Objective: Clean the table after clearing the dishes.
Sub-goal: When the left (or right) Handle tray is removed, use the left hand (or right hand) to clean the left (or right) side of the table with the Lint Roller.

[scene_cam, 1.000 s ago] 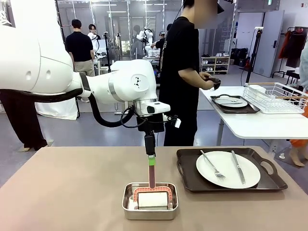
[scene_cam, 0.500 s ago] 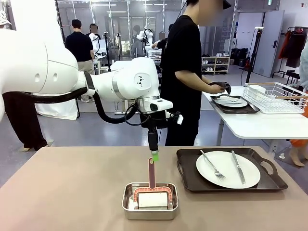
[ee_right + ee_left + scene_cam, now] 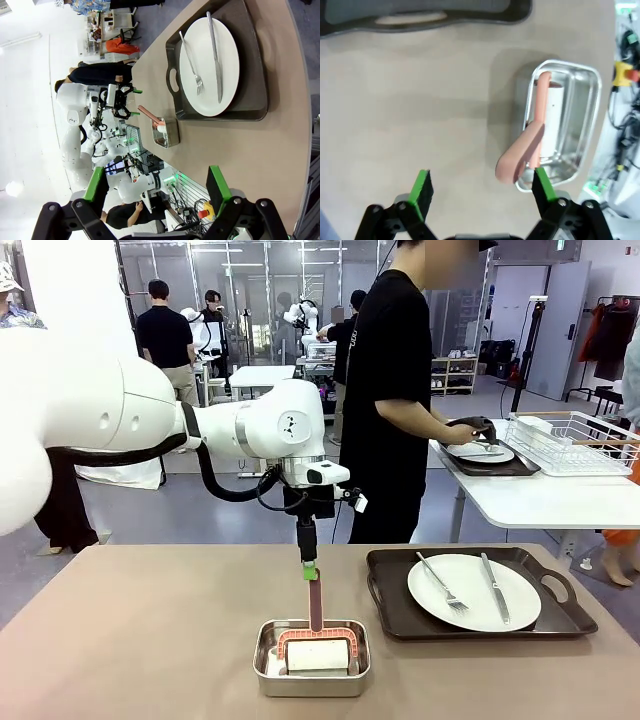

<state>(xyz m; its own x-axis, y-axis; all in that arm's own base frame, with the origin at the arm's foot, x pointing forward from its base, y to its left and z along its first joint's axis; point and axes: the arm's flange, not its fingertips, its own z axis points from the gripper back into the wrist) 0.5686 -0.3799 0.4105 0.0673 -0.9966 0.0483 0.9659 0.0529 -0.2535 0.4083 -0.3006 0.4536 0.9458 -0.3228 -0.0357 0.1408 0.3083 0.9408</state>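
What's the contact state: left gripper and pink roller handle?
Cannot tell. Left wrist view: pink handle ends beside one pad of open left gripper; gap unclear.

The table [image 3: 130, 640] is bare across its left half, from near edge to far edge. At the middle of the near edge sits the pan [image 3: 310, 686], its handle [image 3: 316, 605] upright, with the left gripper [image 3: 311, 570] spread wide at its top. The tray [image 3: 480, 632] with its plate [image 3: 475, 592] fills the right side. A narrow bare lane runs between pan and tray.
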